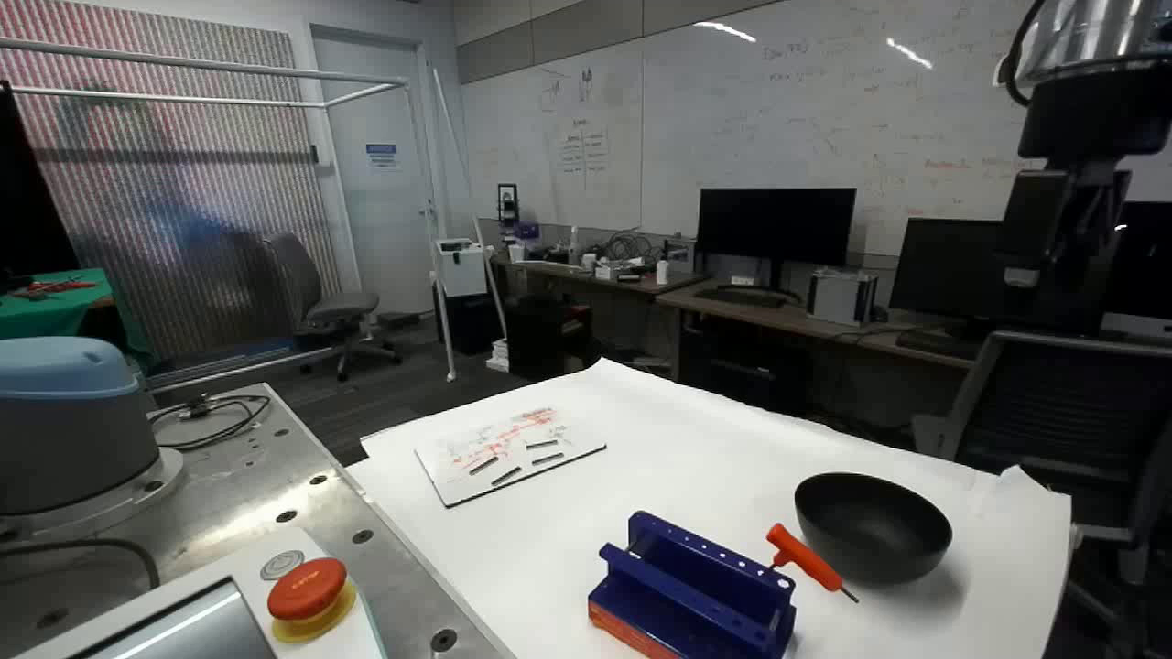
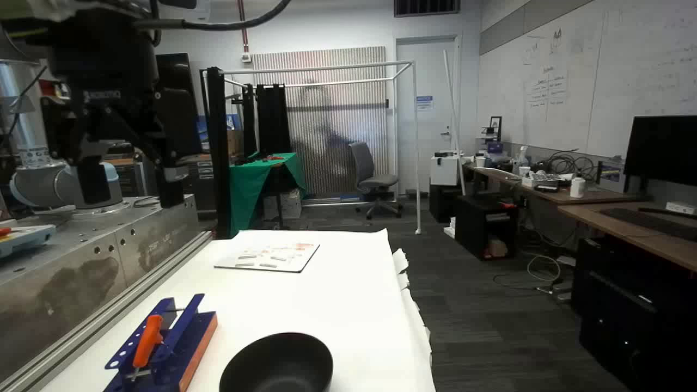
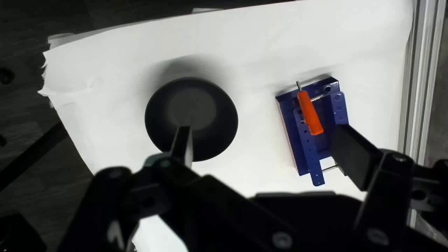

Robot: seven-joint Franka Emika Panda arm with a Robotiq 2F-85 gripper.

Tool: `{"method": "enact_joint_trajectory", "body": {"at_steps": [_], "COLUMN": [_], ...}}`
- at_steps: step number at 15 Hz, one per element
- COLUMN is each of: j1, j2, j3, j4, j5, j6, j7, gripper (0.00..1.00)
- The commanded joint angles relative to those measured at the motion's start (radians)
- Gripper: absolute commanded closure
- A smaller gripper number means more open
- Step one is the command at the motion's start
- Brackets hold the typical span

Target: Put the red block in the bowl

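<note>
White sheeting point(image 1: 678, 430) bears the bowl point(image 1: 874, 531), desks point(image 2: 588, 214) beyond.

Blue ridged object point(image 3: 309, 150): is set toward the edge of the white sheet point(image 3: 255, 115) flanked by the metal rail point(image 3: 421, 80).
Small whiteboard point(image 2: 264, 257): is laid near the far edge in an exterior view.
Strips point(image 1: 548, 459): four are seen on the whiteboard.

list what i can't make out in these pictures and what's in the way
Black bowl: near side cut off by the bottom edge in an exterior view.
Blue ridged object: partly hidden in the wrist view by a gripper finger.
Small white board: writing too small and blurred to read in both exterior views.
</note>
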Motion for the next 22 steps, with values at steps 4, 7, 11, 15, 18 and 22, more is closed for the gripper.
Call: {"method": "enact_joint_trajectory", "body": {"at_steps": [4,7,11,15,18,22], "j1": [0.011,0.053,0.095,0.089,0.089,0.086], "j2": [-0.024,0.024,0.166,0.359,0.486,0.602], "j3": [0.024,0.081,0.179,0.222,0.211,0.195], "j4": [-0.018,-0.091,-0.162,-0.173,-0.163,-0.151], "j5": [0.007,0.017,0.006,0.004,0.009,-0.037], "j6": [0.073,0.241,0.496,0.715,0.857,0.984], "j7": [-0.001,0.013,0.097,0.203,0.256,0.332], "gripper": [0.00,0.00,0.00,0.00,0.00,0.00]}}
